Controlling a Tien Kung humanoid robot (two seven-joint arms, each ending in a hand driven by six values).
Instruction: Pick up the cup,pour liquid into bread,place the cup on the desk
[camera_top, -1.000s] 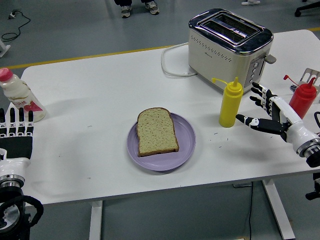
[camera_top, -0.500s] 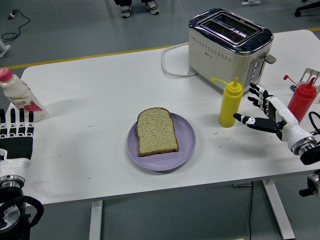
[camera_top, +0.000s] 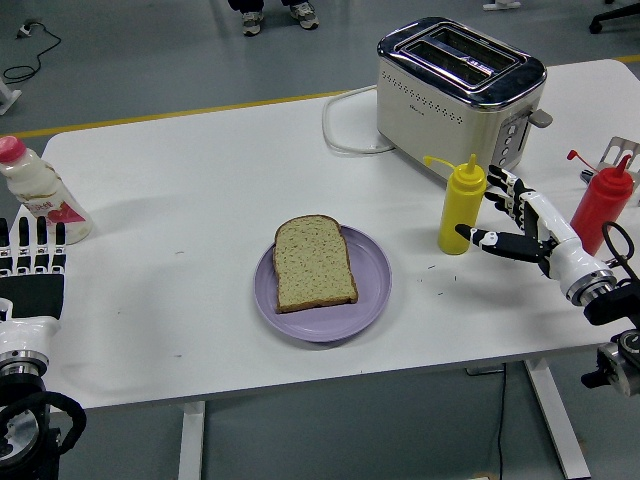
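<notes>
white worktop (camera_top: 200, 200): upright yellow bottle (camera_top: 462, 206) just left of open right hand (camera_top: 515, 222); left hand (camera_top: 35, 265) rests open, far.

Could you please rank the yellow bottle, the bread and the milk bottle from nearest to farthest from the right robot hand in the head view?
From the right robot hand:
1. Yellow bottle, just to its left, almost at the fingertips.
2. Bread, on the purple plate mid-table.
3. Milk bottle, at the far left edge, by the left robot hand.

A yellow squeeze bottle (camera_top: 462, 206) stands upright right of the bread slice (camera_top: 314, 262) lying flat on its purple plate (camera_top: 368, 290).
</notes>
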